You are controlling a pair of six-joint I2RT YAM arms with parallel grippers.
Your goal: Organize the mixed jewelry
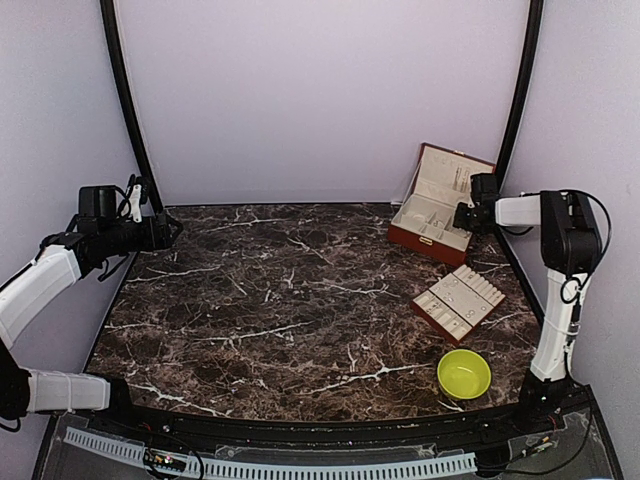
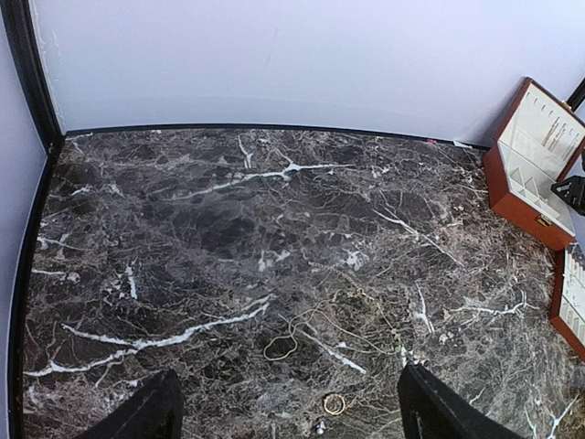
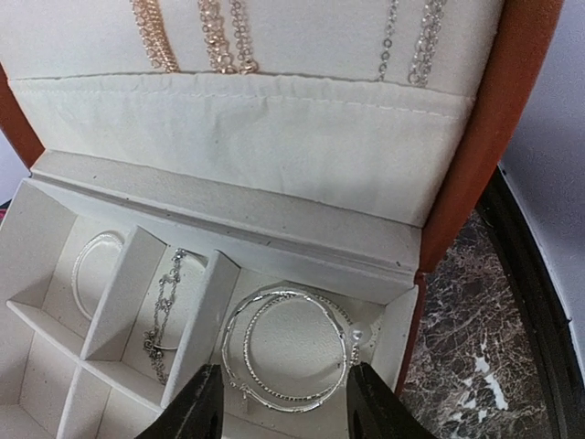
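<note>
Directly between the parted, empty jaws of my right gripper, the silver hoops lie flat in the end compartment of the box; the sound move, I judge, is a straight lift clear of the dividers; my left gripper hangs wide open above the table, where a chain loop and ring await sorting.

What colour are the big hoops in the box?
Silver; the hoops show best in right wrist view.

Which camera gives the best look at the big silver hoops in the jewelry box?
The right wrist view: the silver hoops lie close up in a cream compartment. In the top view the box is small and the hoops cannot be made out. The left wrist view catches only part of the box, far off.
</note>
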